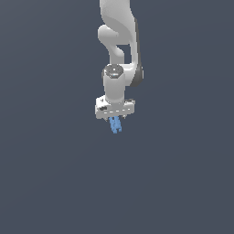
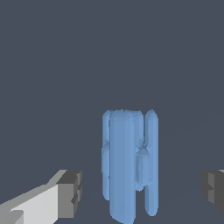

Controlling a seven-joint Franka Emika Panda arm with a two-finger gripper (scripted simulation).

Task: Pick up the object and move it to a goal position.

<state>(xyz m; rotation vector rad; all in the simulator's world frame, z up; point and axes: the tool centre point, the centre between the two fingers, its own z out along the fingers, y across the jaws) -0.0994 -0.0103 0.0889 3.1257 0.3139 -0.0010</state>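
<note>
The object is a small light-blue, elongated, knobbly piece just under the white crossbar of my gripper. In the wrist view the object stands lengthwise between the two dark finger pads. One pad and the other pad stand wide apart, each with a clear gap to the object. The gripper is open and straddles the object without touching it. I cannot tell whether the object rests on a surface.
The white arm comes down from the top of the exterior view. All around is a uniform dark grey-blue background, and no goal marker shows.
</note>
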